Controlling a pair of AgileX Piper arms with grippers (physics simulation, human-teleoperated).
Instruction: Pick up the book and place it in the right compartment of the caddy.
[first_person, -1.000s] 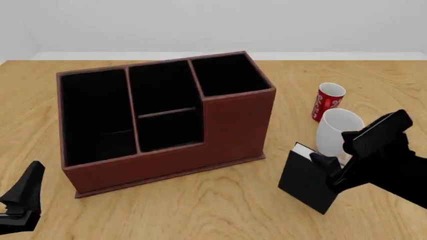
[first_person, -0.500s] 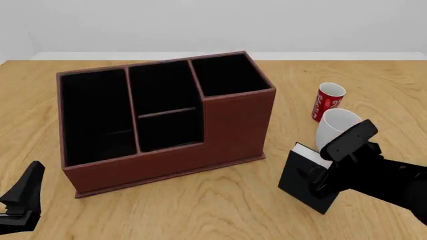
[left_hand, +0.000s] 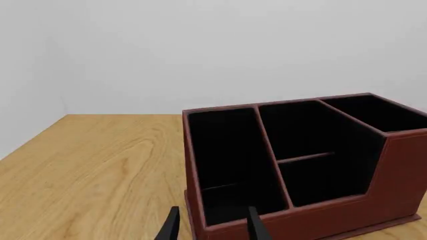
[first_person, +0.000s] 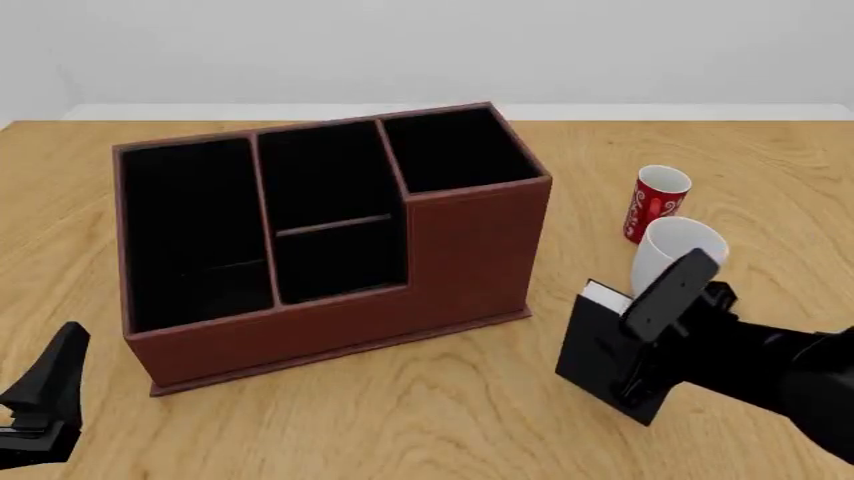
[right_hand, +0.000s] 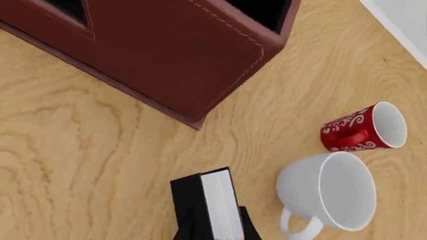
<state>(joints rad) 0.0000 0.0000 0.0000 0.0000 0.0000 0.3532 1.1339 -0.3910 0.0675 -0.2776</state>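
Standing upright on the table (first_person: 441, 420), the book (first_person: 603, 352) sits in the right gripper (right_hand: 215, 231), outside the caddy (first_person: 334, 240).

The caddy is the largest thing here — reddish-brown walls, black lining, four sections — and its right compartment (first_person: 454, 150), the tallest one, holds nothing visible. The right arm reaches in over the book, which stands to the right of the caddy and just in front of the white mug (first_person: 674, 252); the wrist view shows a finger on each side of the black cover, the white page edges between them, so the gripper pinches the book. Behind the mug stands a smaller red cup (first_person: 654, 203) (white script on its side). The left gripper (left_hand: 212, 227) hangs low near the table's front-left corner, its fingers spread — nothing between them.
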